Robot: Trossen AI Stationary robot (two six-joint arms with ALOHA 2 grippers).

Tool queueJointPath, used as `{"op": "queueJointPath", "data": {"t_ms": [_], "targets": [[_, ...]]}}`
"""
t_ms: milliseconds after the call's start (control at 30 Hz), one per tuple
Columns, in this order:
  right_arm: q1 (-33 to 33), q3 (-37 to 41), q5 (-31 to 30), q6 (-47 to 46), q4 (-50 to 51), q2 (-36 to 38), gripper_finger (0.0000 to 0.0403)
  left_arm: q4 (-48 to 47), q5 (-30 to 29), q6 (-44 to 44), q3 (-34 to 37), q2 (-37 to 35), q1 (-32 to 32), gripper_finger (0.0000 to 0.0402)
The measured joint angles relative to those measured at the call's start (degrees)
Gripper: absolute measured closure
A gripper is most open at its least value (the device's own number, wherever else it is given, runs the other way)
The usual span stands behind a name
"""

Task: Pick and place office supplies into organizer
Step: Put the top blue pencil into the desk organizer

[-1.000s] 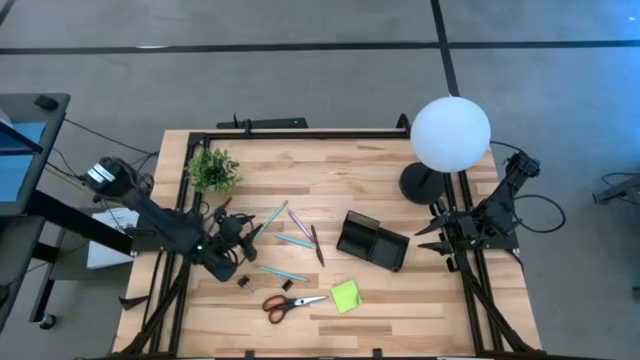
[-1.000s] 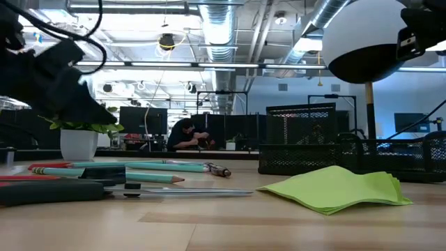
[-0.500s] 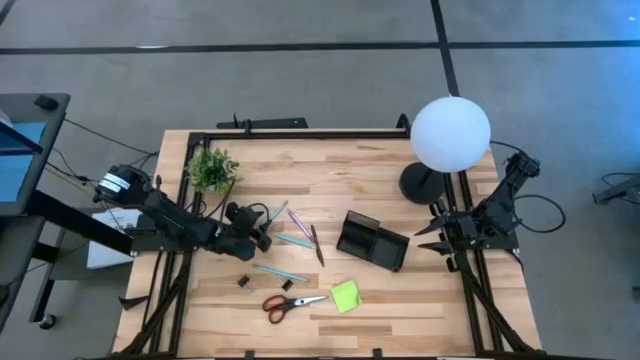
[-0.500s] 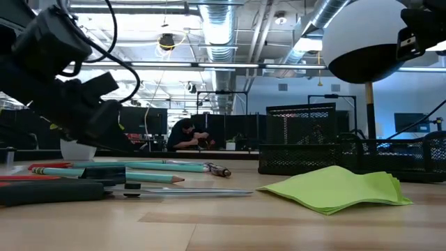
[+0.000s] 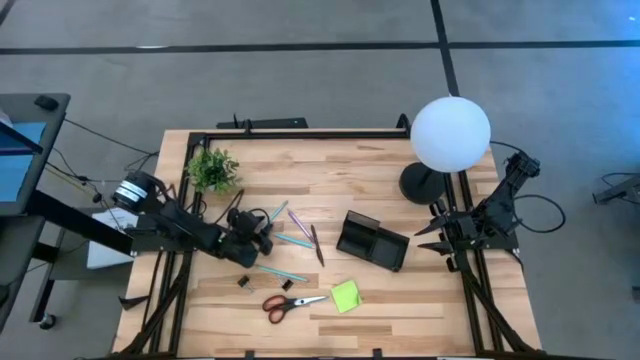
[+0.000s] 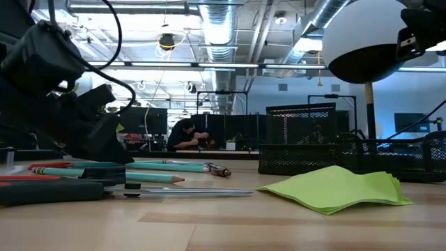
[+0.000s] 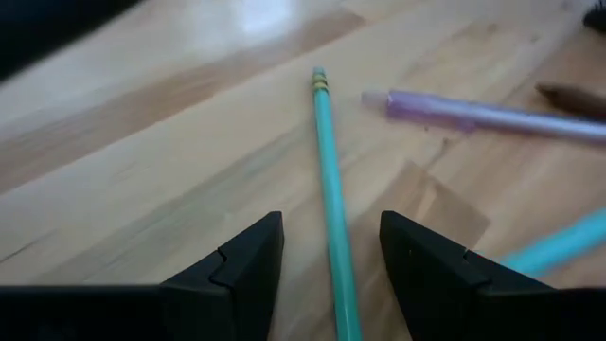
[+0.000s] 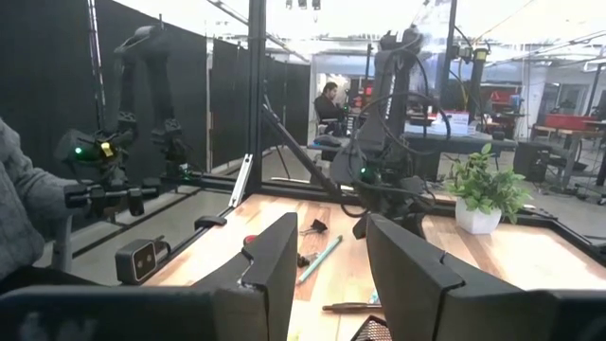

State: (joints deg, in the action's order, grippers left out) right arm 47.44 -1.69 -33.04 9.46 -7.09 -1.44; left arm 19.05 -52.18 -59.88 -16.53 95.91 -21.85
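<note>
left gripper (image 7: 327, 251) has swung in over the teal pencil (image 7: 328, 180), jaws open and empty, straddling it. pickup looks next; organizer (image 5: 372, 240) holds nothing yet.

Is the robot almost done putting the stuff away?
No, nothing looks put away yet. The left gripper is open around a teal pencil lying on the table. The scissors, green sticky notes and other pens are all outside the black organizer. The right gripper waits at the table's edge.

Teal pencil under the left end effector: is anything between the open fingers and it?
Nothing visible. The left end effector is open and straddles the teal pencil; the purple pen lies beyond, clear of the fingers.
</note>
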Motion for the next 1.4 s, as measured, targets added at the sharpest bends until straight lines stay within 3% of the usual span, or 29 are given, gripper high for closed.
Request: {"op": "queueJointPath", "data": {"t_ms": [400,900,1000,1200,1300,1400], "targets": [[0.0,0.0,0.0,0.0,0.0,0.0,0.0278,5.5,-5.7,-7.6,0.0,7.8,-1.9,0.0232],[0.0,0.0,0.0,0.0,0.0,0.0,0.0278,3.7,-4.8,-2.5,-2.5,8.0,0.0,0.0384],[0.0,0.0,0.0,0.0,0.0,0.0,0.0278,4.4,-5.2,-2.3,-2.7,8.0,0.0,0.0389],[0.0,0.0,0.0,0.0,0.0,0.0,0.0278,3.9,-3.6,0.9,-3.3,4.8,0.0,0.0394],[0.0,0.0,0.0,0.0,0.0,0.0,0.0278,4.5,1.1,4.5,-3.6,0.7,-0.2,0.0394],[0.0,0.0,0.0,0.0,0.0,0.0,0.0278,4.2,1.8,9.2,-3.6,-4.2,0.3,0.0394]]}}
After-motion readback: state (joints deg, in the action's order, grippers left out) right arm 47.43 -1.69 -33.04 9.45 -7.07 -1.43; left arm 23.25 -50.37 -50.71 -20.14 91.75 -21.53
